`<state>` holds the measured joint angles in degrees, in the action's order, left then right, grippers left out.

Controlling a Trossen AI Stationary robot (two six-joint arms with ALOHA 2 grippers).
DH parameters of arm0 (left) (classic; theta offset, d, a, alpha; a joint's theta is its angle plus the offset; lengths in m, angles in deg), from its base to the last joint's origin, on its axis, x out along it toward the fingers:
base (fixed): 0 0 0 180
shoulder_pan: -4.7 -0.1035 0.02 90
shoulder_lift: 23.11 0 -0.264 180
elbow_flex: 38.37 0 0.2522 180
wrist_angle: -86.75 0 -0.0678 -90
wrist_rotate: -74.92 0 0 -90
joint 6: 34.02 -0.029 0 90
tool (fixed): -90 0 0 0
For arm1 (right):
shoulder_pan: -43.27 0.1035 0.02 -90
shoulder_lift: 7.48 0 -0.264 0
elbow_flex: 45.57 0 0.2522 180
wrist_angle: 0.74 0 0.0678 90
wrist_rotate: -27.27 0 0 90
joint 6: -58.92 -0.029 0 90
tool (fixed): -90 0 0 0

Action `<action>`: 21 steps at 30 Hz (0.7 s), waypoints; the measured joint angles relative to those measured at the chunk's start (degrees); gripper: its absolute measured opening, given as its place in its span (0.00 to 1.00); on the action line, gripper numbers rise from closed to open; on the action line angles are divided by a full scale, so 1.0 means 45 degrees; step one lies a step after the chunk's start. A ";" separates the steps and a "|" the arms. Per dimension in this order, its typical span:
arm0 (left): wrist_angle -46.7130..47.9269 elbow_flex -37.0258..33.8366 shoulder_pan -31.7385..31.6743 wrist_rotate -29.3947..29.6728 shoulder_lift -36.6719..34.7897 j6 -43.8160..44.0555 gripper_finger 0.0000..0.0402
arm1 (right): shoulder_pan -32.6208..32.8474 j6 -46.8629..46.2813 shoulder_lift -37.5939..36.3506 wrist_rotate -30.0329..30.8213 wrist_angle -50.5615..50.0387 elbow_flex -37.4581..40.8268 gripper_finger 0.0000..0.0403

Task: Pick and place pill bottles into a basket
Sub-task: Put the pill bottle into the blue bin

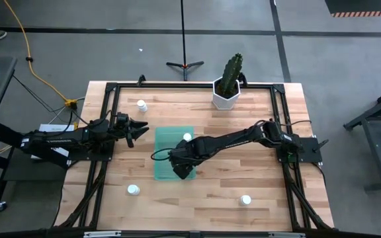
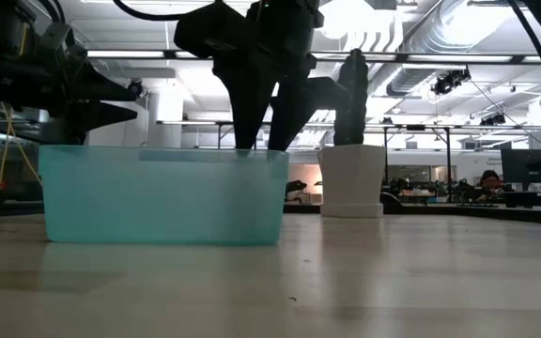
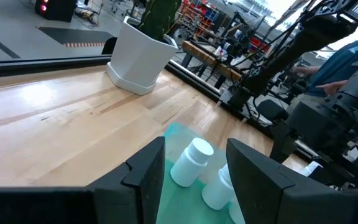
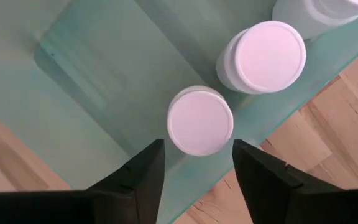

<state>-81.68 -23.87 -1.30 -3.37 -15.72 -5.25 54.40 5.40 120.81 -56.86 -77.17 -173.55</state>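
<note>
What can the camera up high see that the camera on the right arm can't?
Only the high view shows the cactus pot, the left gripper waiting open beside the basket, and three pill bottles still out on the table: one near the far edge and two near the front.

Only the right wrist view shows three bottle caps close up inside the basket, one right between the right gripper's open fingers.

Both show the green basket with bottles in it.
</note>
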 joint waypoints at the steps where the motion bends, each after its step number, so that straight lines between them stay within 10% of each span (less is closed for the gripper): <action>1: 0.0005 0.0000 0.0001 0.0000 -0.0002 0.0000 0.51 | 0.0000 0.0077 0.0000 0.0017 0.0035 0.0000 0.42; 8: 0.0002 0.0000 0.0001 -0.0005 -0.0002 0.0003 0.51 | -0.0034 0.1314 -0.0513 0.1271 0.1287 -0.0005 0.38; 21: 0.0006 0.0000 0.0001 -0.0086 0.0000 0.0014 0.51 | 0.2094 0.1395 -0.3971 0.8577 -0.0955 -0.0019 0.36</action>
<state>-81.65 -23.87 -1.30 -3.76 -15.71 -5.19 63.83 11.68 102.93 -18.27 -81.47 -173.64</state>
